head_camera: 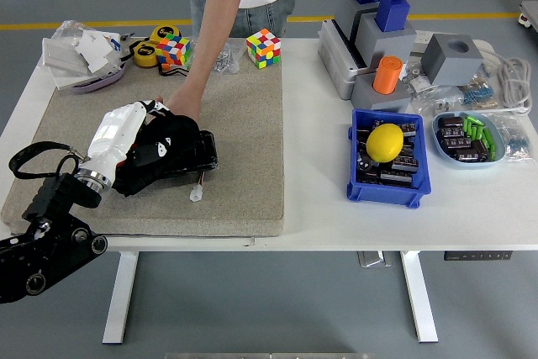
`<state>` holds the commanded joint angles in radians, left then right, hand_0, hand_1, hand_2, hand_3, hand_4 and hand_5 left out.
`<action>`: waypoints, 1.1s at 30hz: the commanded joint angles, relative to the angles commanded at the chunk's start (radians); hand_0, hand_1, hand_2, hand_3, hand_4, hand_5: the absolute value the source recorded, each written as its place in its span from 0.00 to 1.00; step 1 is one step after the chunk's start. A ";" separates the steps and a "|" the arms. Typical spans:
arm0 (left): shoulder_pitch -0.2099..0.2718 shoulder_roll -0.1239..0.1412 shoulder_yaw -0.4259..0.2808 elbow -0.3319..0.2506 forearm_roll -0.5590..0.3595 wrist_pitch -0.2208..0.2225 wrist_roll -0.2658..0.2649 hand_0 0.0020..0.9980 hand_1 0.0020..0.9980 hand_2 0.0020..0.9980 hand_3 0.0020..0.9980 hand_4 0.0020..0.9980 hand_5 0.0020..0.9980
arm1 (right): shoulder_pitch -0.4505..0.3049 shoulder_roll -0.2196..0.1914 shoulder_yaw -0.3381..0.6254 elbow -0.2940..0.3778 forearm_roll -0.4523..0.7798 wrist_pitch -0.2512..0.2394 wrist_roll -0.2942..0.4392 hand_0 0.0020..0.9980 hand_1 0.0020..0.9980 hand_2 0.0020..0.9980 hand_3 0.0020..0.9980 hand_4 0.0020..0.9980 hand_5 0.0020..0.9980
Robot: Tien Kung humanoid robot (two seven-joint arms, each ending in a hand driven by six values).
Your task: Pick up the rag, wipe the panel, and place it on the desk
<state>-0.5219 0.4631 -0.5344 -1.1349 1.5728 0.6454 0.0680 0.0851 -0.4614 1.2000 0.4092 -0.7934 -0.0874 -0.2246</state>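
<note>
You are mid-wipe: your left robot hand (pixel 126 136) presses the black rag (pixel 181 136) onto the dark panel (pixel 172 161) lying on the surface's grey mat (pixel 244 132), fingers curled over it. Next, sweep across, then set the rag down.

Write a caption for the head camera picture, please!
Robot's left hand presses a black rag on the beige panel as a person's hand steadies it.

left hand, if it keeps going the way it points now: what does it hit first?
It points right, slightly away. The left hand already lies over the black rag; past that, likely bare beige mat, with the person's hand just off-line. Depth unclear.
</note>
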 joint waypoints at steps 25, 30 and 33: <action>0.085 0.072 -0.107 0.006 0.027 0.000 -0.010 0.20 0.14 0.55 0.56 0.46 0.00 | -0.008 0.011 0.012 -0.004 -0.008 -0.001 0.004 0.76 0.63 0.70 0.60 0.98 0.59; 0.111 0.072 -0.151 0.013 0.035 0.000 -0.013 0.20 0.14 0.55 0.56 0.46 0.00 | -0.008 0.010 0.010 -0.003 -0.010 -0.002 0.003 0.76 0.63 0.70 0.60 0.98 0.59; 0.147 0.055 -0.215 0.017 0.046 0.000 -0.017 0.20 0.14 0.55 0.56 0.46 0.00 | -0.010 0.011 0.010 -0.002 -0.011 -0.002 0.003 0.76 0.63 0.70 0.60 0.98 0.59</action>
<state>-0.3754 0.5176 -0.7497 -1.1177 1.6185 0.6454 0.0510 0.0753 -0.4508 1.2103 0.4076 -0.8045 -0.0895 -0.2214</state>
